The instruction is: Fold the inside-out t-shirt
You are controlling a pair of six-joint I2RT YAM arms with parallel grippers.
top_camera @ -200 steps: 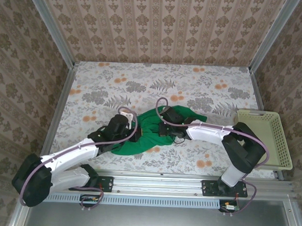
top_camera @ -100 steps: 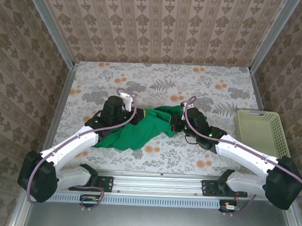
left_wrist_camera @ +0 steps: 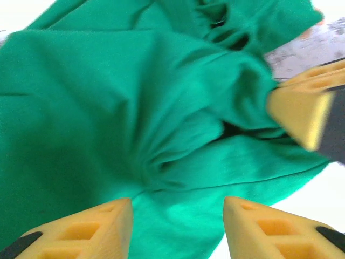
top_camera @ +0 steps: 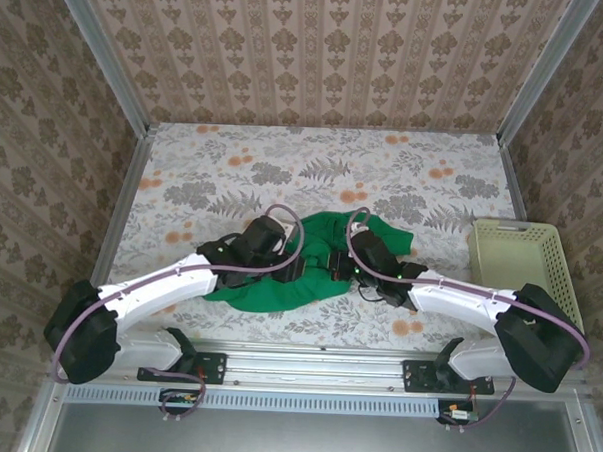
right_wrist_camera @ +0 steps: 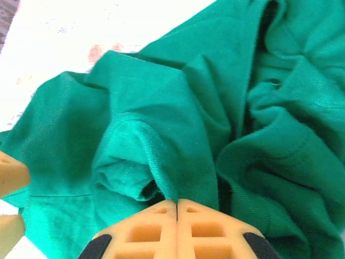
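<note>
At the lower centre of the overhead view, the inside-out t-shirt (top_camera: 264, 292) is lying bunched on the table between both arms. The right gripper (right_wrist_camera: 177, 202) is pinching a fold, its fingers pressed together. The left gripper (left_wrist_camera: 177, 208) is hovering over the cloth with fingers parted, holding nothing. The shirt looks to be in the flattening-out step, so the left is probably going to need a fresh grip on a hem.

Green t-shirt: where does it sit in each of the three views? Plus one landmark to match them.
Top external: t-shirt bunched on the table's near middle.
Left wrist: across most of the frame, above the left gripper.
Right wrist: centre and right, table at upper left.
Shared landmark: right gripper, at the bottom of its own view, at the right edge of the left wrist view, at the shirt's middle from above.
</note>
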